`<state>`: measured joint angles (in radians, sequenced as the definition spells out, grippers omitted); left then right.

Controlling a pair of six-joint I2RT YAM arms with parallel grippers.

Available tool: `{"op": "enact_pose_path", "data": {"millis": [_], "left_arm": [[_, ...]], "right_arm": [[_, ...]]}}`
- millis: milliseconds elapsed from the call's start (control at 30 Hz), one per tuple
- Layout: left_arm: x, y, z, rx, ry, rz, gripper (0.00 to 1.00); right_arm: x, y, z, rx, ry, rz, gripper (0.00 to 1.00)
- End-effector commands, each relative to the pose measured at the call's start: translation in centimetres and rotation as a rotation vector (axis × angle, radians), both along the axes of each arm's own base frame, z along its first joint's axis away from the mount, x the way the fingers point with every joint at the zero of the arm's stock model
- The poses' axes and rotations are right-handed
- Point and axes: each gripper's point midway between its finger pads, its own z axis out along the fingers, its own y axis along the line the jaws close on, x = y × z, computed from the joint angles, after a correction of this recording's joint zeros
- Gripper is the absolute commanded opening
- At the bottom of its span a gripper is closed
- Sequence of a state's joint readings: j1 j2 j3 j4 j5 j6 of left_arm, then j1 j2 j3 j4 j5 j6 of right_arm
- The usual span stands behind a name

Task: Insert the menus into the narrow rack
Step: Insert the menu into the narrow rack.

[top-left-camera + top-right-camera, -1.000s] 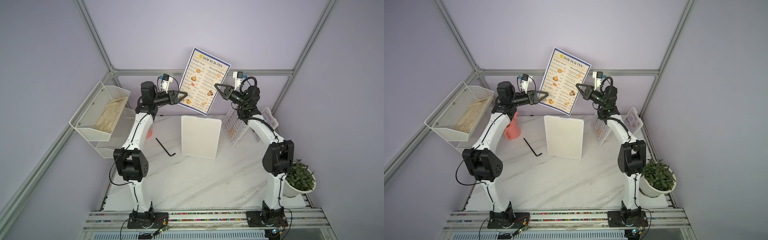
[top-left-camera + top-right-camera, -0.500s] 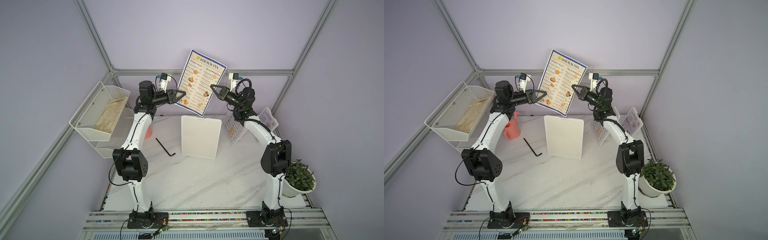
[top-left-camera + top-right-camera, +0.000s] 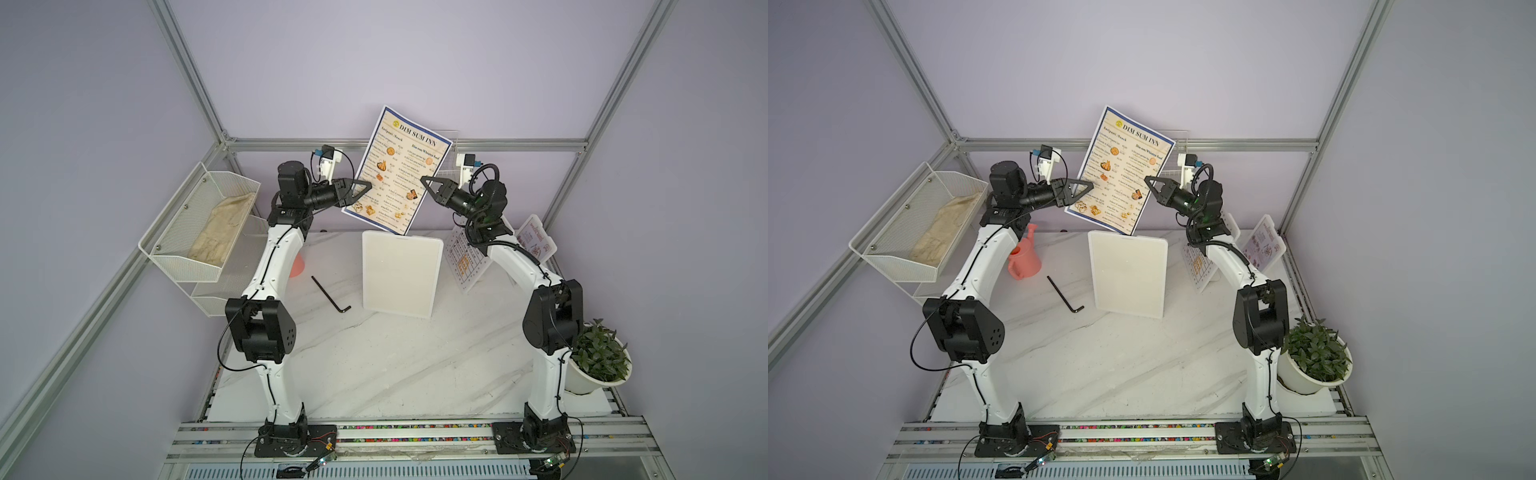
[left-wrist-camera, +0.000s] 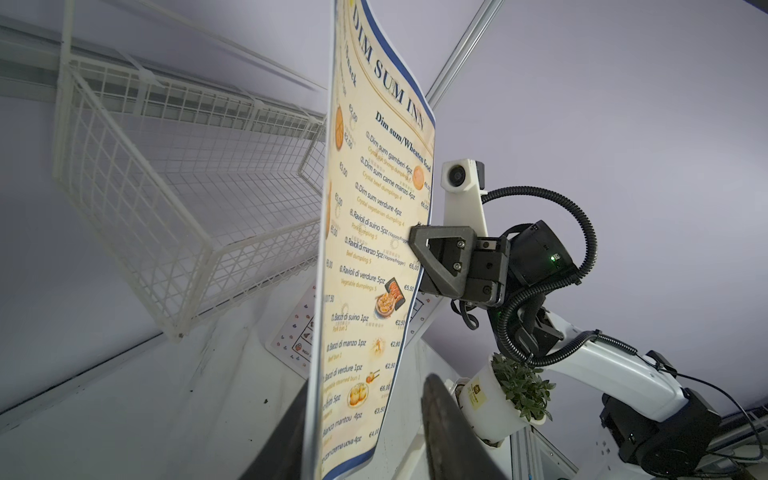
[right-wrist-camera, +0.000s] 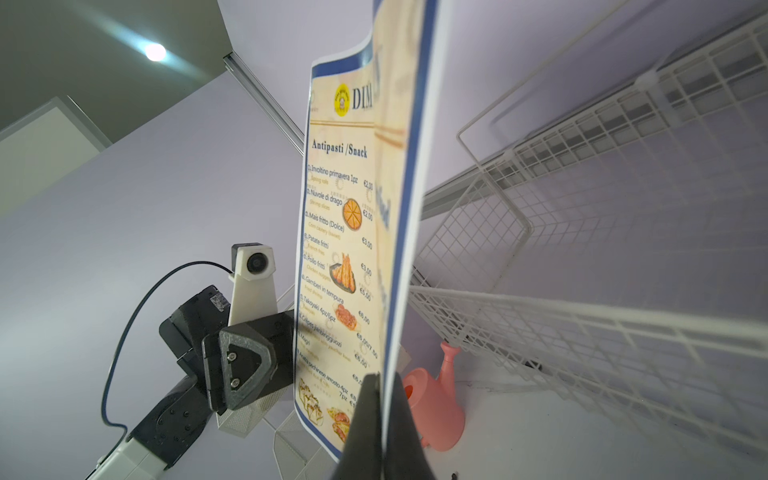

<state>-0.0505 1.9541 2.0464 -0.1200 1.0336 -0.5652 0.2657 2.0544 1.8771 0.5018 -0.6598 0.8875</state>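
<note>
DIM SUM INN menu, headed "Antipasti /Snack" and "Dim sum/Wheaten food", hangs tilted in air above worktop; right end effector pinching one edge, left end effector spread around opposite edge

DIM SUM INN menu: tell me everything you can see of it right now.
The DIM SUM INN menu is a glossy, laminated-looking sheet with a dark blue border, a cream ground, and two columns of dishes with prices and small food photos. It is up in the air, upright but tilted and slightly bowed, near the white wire rack. The right gripper is shut on one side edge. The left gripper straddles the opposite edge with its jaws apart.
</note>
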Motion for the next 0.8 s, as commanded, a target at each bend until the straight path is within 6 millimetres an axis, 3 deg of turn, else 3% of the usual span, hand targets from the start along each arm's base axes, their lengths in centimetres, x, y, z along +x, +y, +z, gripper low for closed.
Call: {"op": "enact_pose_path", "data": {"millis": [0, 233, 767], "left_arm": [[-2.5, 0.4, 5.2, -0.013, -0.131, -0.002, 0.4], [-2.5, 0.6, 5.2, -0.012, -0.134, 0.01, 0.4], [-2.4, 0.5, 5.1, -0.018, -0.128, 0.0, 0.4]], "right_arm": [[-2.3, -0.8, 4.8, 0.063, -0.084, 0.0, 0.0], [-3.2, -1.0, 6.0, 0.078, -0.094, 0.01, 0.0], [-3.3, -1.2, 4.8, 0.086, -0.043, 0.008, 0.0]]}}
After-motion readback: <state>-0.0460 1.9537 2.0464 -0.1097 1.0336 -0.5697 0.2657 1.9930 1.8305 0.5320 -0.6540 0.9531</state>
